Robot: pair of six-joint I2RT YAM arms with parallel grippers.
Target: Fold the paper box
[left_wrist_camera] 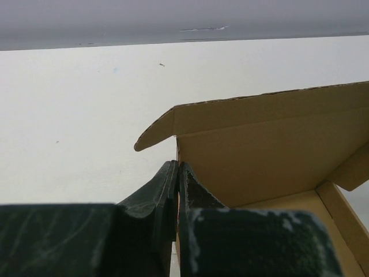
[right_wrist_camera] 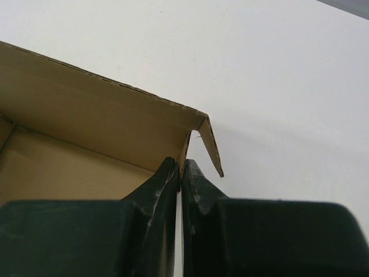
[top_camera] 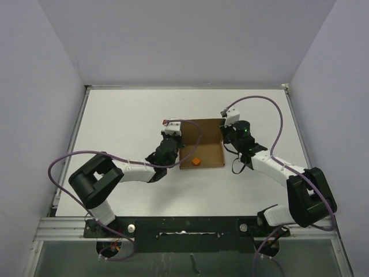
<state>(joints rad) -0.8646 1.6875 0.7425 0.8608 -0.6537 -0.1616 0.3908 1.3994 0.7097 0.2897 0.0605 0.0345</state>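
Paper box [top_camera: 202,141], a half-raised open tray that looks nearly square from above, sits on the table [top_camera: 127,124] between my arms. Left: my left gripper [top_camera: 177,144] is clamped on the left edge of its raised lid. Right: my right gripper [top_camera: 226,138] is clamped on the right edge of its raised lid. Both are equally near, and a loose corner flap [left_wrist_camera: 154,136] lies just ahead of each tip.

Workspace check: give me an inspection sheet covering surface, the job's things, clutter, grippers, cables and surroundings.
Surface: white table, a few tiny specks.
Job's things: brown paper box, open on top, walls standing, mid-table.
Clutter: small orange piece on the box floor.
Grippers: left gripper shut on the left edge of the box's raised lid; right gripper shut on the lid's right edge.
Cables: purple cables loop off both arms.
Surroundings: pale walls on three sides; metal rail at the near edge.
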